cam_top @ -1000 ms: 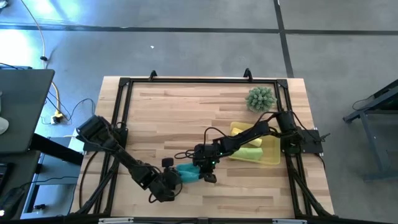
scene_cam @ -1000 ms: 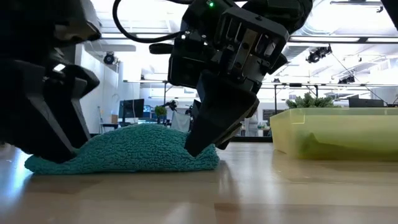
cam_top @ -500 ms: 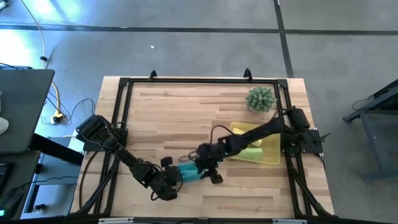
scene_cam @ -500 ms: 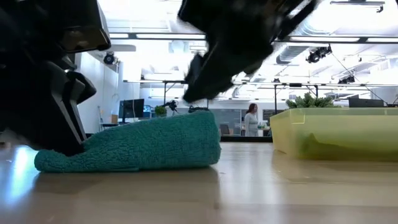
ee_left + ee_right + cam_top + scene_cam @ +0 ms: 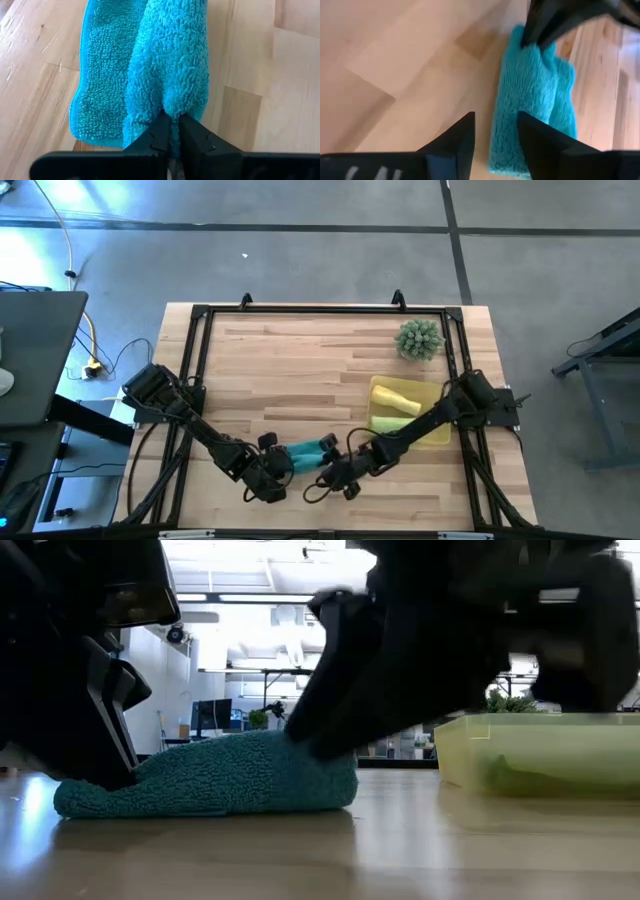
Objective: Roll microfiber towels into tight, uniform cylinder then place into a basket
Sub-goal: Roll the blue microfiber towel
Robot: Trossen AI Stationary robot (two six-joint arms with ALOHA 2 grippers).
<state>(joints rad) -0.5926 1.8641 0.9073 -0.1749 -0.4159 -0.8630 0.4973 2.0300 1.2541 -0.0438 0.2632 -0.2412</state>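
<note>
Lying loosely rolled, teal towel

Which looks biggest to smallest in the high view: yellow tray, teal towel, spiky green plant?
1. Translucent yellow plastic tray, clearly largest.
2. Spiky green ball-shaped plant and teal blue microfiber towel look similar; both arms cover the towel's ends, so unranked.

The left gripper covers one end of the teal towel — the pinched fold is hidden. In the low view the right gripper is blurred — the basket runs off the edge.
</note>
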